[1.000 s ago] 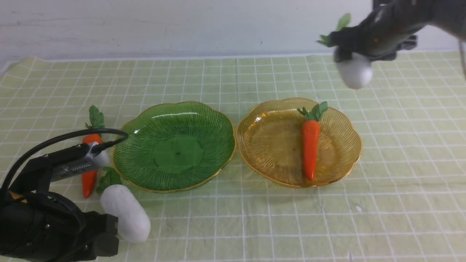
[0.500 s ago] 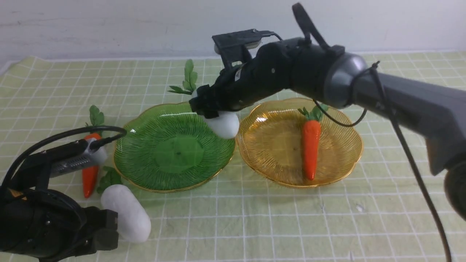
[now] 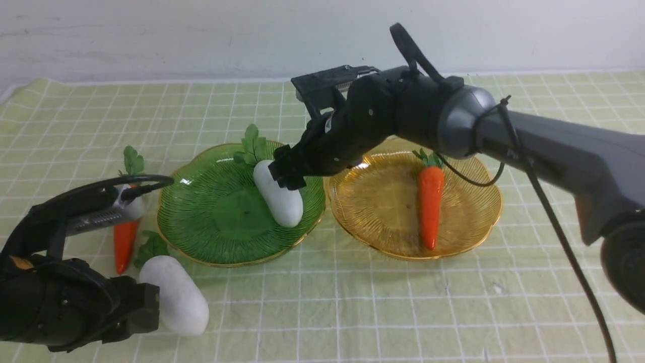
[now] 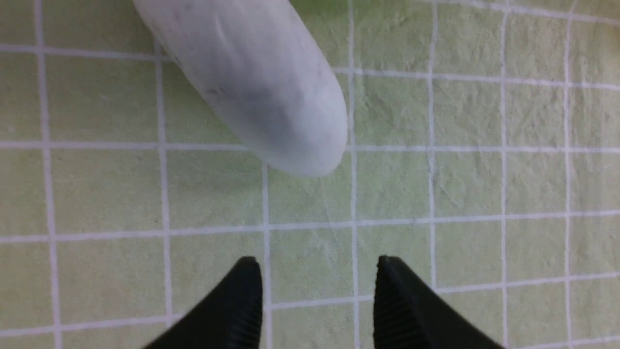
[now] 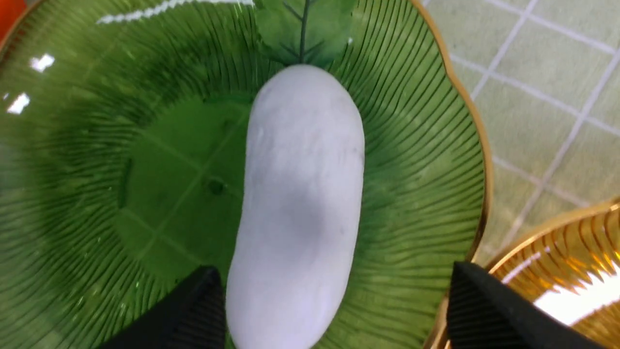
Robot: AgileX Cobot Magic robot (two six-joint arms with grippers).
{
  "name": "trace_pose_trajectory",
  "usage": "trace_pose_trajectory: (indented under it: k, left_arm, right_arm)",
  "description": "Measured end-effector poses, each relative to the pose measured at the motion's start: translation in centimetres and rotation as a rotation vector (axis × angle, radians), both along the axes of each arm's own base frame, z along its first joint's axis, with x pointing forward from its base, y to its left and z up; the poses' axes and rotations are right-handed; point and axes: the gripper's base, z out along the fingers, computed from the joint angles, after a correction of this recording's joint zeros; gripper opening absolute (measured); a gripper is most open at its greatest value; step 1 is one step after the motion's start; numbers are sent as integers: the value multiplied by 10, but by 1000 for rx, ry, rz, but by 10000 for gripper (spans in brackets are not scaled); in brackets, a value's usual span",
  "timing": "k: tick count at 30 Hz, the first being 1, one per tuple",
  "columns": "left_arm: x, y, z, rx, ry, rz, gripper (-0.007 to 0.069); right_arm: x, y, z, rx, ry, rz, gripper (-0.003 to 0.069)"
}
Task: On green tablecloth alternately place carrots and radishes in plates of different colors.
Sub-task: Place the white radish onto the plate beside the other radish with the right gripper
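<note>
Food: white oblong toy radish (image 5: 300, 194) lies in green plastic plate (image 5: 97, 145) | right pincer (image 5: 336, 274) wide around it | left pincer (image 4: 317, 261) apart, empty

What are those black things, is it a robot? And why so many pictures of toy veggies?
Yes, it is a robot with two arms, each ending in a pincer called a gripper. The wide picture looks forward from between the arms. The close-up pictures come from small cameras on its wrists. On the checked cloth sit a green plate and a yellow plate. A white radish lies in the green plate, with the right gripper open over it. A carrot lies in the yellow plate. A second carrot and second radish wait on the cloth near the left gripper, which is open and holds nothing.
</note>
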Motion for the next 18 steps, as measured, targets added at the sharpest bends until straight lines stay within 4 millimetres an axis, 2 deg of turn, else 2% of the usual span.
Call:
trace_pose_trajectory:
  k: [2, 4, 6, 7, 8, 9, 10, 11, 13, 15, 18]
  left_arm:
    - [3, 2, 1, 22, -29, 11, 354]
    - [6, 4, 1, 24, -49, 43, 413]
    - [7, 4, 1, 19, -55, 63, 440]
    - [10, 4, -1, 10, -53, 91, 479]
    - [11, 4, -2, 6, -53, 99, 489]
    - [15, 4, -6, -6, -37, 133, 532]
    - [18, 4, -9, -9, -26, 145, 548]
    - [19, 5, -10, -10, -27, 150, 556]
    - [29, 5, -21, -12, -9, 179, 593]
    - [34, 5, -26, -18, -10, 196, 599]
    - [49, 3, -41, -72, 0, 273, 605]
  right_arm:
    - [-5, -4, 13, -21, 8, 10, 482]
    - [-14, -11, 39, -44, 6, 23, 405]
    - [-19, -15, 49, -64, 14, 31, 372]
    - [-29, -23, 73, -98, 22, 50, 283]
    - [-30, -24, 75, -102, 24, 51, 274]
    - [-42, -33, 94, -141, 42, 67, 193]
    - [-48, -37, 102, -155, 51, 71, 151]
    - [-49, -38, 104, -156, 51, 72, 143]
    - [-62, -47, 125, -151, 37, 75, 40]
    - [-67, -49, 130, -139, 37, 77, 18]
    - [-88, -56, 142, -76, 72, 102, -10]
